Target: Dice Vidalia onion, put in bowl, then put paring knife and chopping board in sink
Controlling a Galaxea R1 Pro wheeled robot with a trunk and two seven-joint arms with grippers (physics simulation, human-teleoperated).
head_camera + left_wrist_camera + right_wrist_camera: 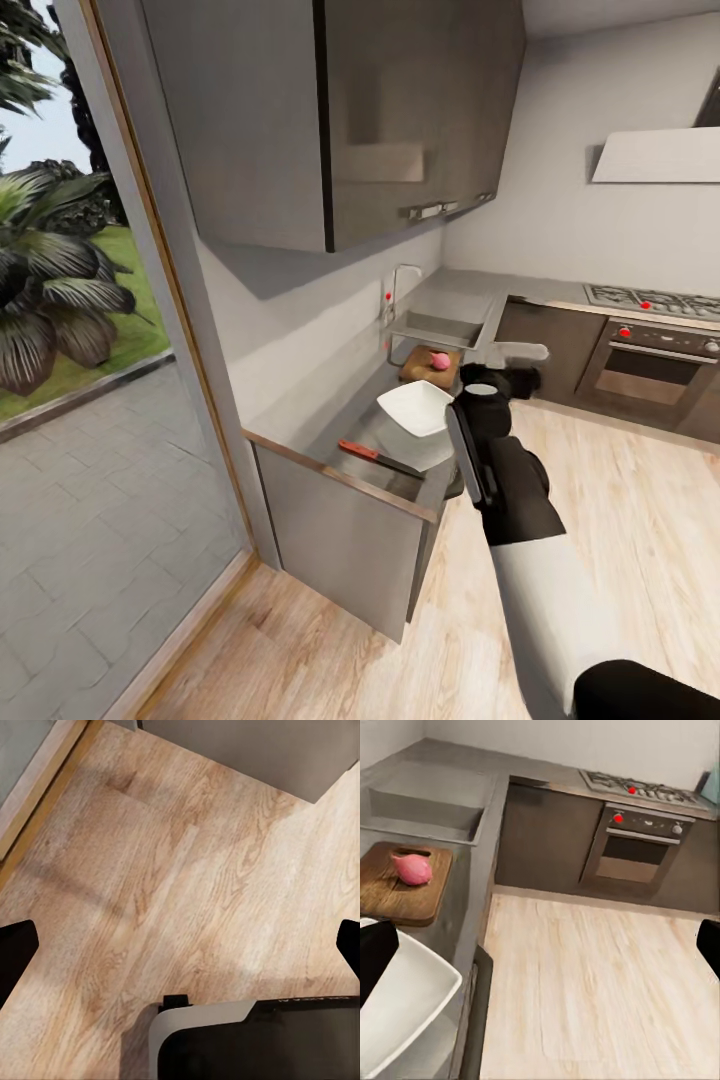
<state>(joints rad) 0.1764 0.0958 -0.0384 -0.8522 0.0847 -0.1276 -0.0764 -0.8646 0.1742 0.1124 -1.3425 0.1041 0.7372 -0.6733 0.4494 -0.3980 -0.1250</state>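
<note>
The grey countertop ran away from me. Nearest lay the paring knife, then the bowl, just left of my right gripper, its fingers spread apart. Beyond, the onion sat on the chopping board, the sink behind. My left gripper hung apart over open floor.

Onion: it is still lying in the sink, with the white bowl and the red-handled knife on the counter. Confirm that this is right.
Not right. The onion is not in the sink; it lies on the chopping board, as the right wrist view shows. The white bowl and the red-handled knife are on the counter, as stated.
</note>
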